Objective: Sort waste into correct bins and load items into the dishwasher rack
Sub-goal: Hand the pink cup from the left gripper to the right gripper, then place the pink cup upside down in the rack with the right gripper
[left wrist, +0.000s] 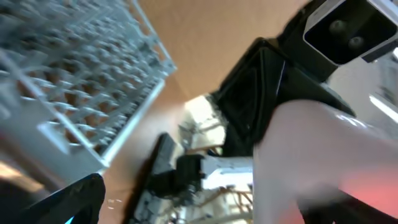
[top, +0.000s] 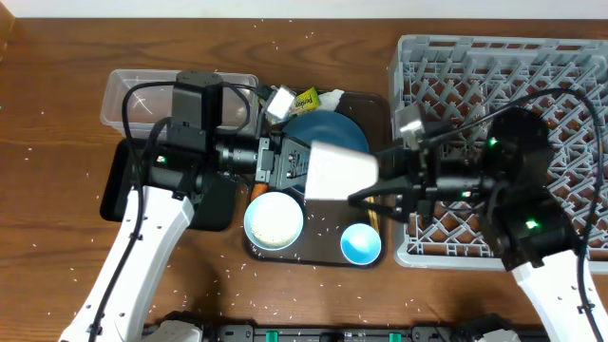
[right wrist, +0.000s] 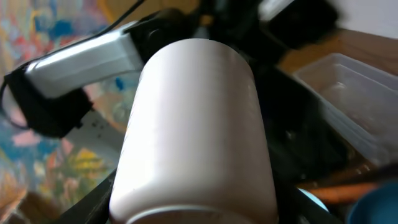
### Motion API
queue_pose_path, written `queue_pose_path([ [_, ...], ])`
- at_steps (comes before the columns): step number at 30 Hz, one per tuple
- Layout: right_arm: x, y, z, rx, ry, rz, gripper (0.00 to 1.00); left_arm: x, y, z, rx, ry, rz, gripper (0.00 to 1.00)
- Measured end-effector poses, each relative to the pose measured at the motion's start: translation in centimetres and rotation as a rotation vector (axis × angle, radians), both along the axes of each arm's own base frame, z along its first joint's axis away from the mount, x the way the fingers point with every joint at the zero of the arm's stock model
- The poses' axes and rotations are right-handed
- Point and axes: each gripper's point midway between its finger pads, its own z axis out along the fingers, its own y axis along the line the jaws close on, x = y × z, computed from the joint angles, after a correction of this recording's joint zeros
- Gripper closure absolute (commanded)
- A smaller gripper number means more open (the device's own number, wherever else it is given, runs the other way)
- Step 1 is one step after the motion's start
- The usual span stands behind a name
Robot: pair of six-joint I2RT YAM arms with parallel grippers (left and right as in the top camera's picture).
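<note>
A pale pink cup hangs on its side above the dark blue dish, between both arms. My right gripper is shut on the cup, which fills the right wrist view between the black fingers. My left gripper sits right at the cup's other end with its fingers wide apart; the cup shows blurred at the right of its view. The white bowl and light blue cup stand on the brown serving tray. The grey rack is at the right.
The clear tub is at the back left, with the black tray in front of it under my left arm. Crumpled foil, a yellow wrapper and a white tissue lie behind the dish. Rice grains are scattered over the table.
</note>
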Motion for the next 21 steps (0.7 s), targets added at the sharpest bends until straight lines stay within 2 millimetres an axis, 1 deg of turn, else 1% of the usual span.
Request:
queue_pose_path([
  [2, 1.1, -1.4, -0.5, -0.009, 0.044, -0.061, 0.73, 1.0, 0.6, -0.4, 0.024, -0.005, 0.051, 0.02],
  [5, 2.7, -3.9, -1.2, -0.018, 0.110, -0.169, 0.74, 2.5, 2.0, -0.8, 0.045, -0.007, 0.127, 0.02],
  [6, 3.3, -4.9, -1.5, -0.022, 0.135, -0.213, 0.75, 3.0, 2.5, -0.8, 0.049, -0.003, 0.149, 0.02],
  [9, 4.8, -8.0, -2.6, -0.040, 0.228, -0.372, 0.75, 4.1, 4.0, -1.0, 0.057, 0.016, 0.214, 0.02],
  [12, 6.2, -11.9, -4.3, -0.070, 0.345, -0.583, 0.77, 4.7, 4.8, -1.0, 0.060, 0.032, 0.250, 0.02],
  [16, 6.6, -16.0, -6.5, -0.112, 0.480, -0.812, 0.78, 4.8, 5.0, -1.0, 0.059, 0.039, 0.256, 0.02],
  [19, 6.0, -18.8, -8.7, -0.175, 0.607, -0.975, 0.77, 4.8, 5.0, -1.0, 0.059, 0.039, 0.256, 0.02],
  [21, 5.1, -20.4, -10.1, -0.239, 0.686, -1.070, 0.76, 4.8, 5.0, -1.0, 0.059, 0.039, 0.256, 0.02],
])
